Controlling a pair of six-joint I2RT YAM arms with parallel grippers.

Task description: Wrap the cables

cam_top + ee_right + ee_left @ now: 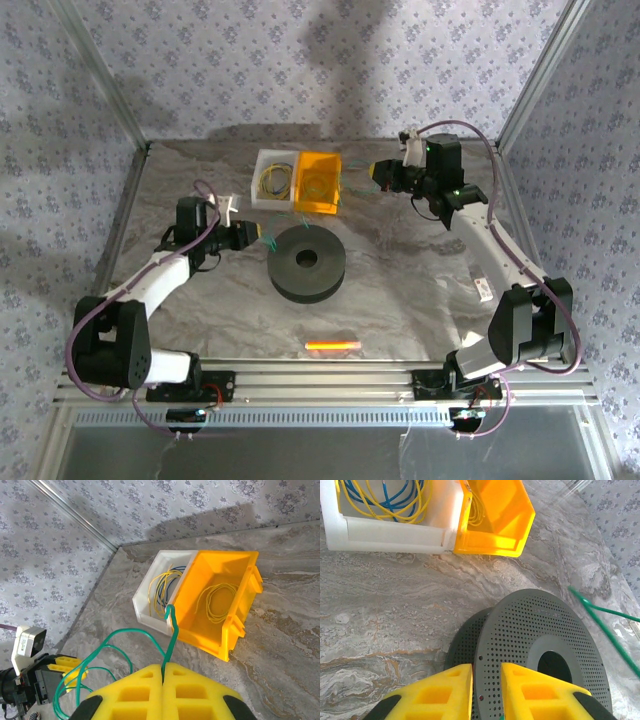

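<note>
While right jaws pinch the cable [170, 647] before the yellow bin [239, 615], left jaws, seemingly ajar, overhang the spool [520, 630].

lt: bright | shdw: back wall [335, 40] (soft-edged) | wrist cams: fairly sharp
</note>
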